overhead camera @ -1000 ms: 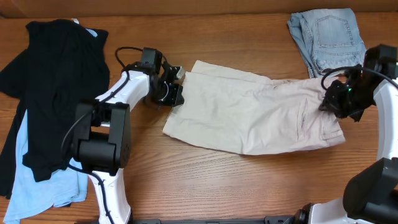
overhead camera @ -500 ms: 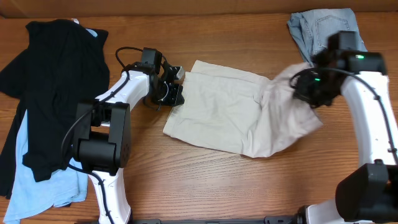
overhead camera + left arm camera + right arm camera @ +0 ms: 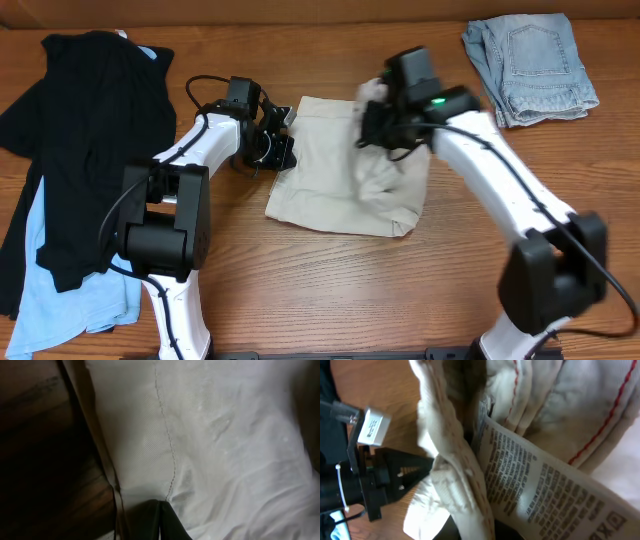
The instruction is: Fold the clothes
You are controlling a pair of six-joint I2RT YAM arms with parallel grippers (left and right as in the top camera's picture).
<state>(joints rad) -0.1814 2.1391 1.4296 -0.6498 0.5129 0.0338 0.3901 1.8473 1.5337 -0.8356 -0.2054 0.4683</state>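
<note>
Right tool [image 3: 378,122], clamped on the khaki shorts [image 3: 320,190] at their waistband [image 3: 447,475], had swept it over toward the left tool [image 3: 279,149], whose grip I could not tell, folding the shorts roughly in half.

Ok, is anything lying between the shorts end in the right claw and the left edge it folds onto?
Nothing visible lies on the shorts between the right claw and that edge. Only the left claw sits there, at the fabric's rim. The black top and denim shorts lie well off to the sides.
</note>
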